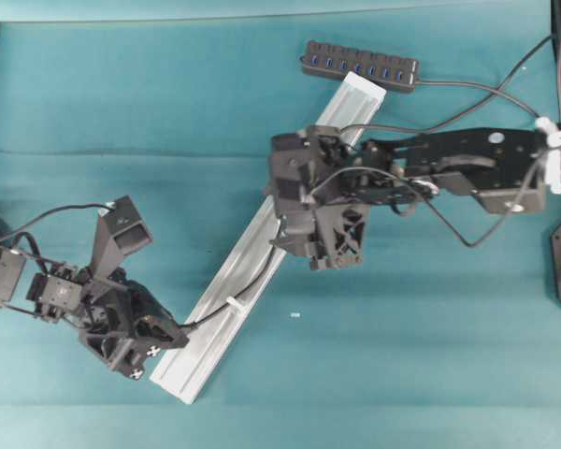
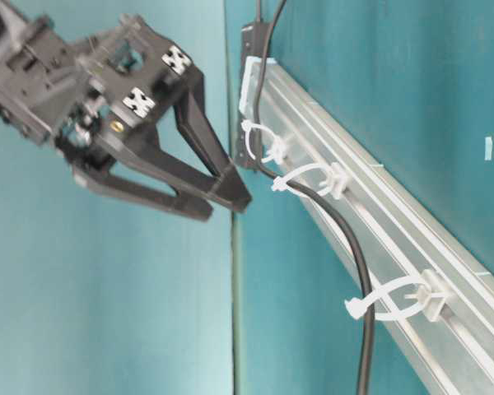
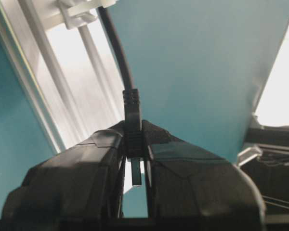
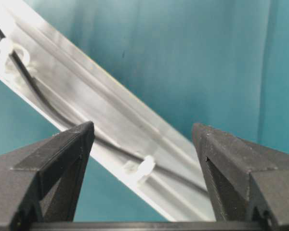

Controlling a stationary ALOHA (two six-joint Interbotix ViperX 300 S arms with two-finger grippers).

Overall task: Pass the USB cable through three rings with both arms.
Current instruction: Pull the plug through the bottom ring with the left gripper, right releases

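The USB cable (image 2: 348, 240) runs along the silver rail (image 1: 226, 329) and through all three white rings (image 2: 262, 141) (image 2: 314, 178) (image 2: 398, 301). My left gripper (image 1: 173, 335) sits at the rail's near end, shut on the cable's plug (image 3: 133, 126), just beyond the last ring (image 1: 234, 305). The small metal tip shows between the fingers in the left wrist view. My right gripper (image 1: 279, 210) hovers over the rail's middle, open and holding nothing. One ring (image 4: 143, 168) with the cable (image 4: 36, 91) in it lies below its spread fingers.
The black multi-port hub (image 1: 360, 65) lies at the rail's far end. The cable loops from it to the right and back under the right arm (image 1: 467, 164). Teal cloth (image 1: 402, 355) covers the table, with a small white scrap (image 1: 294, 315) right of the rail.
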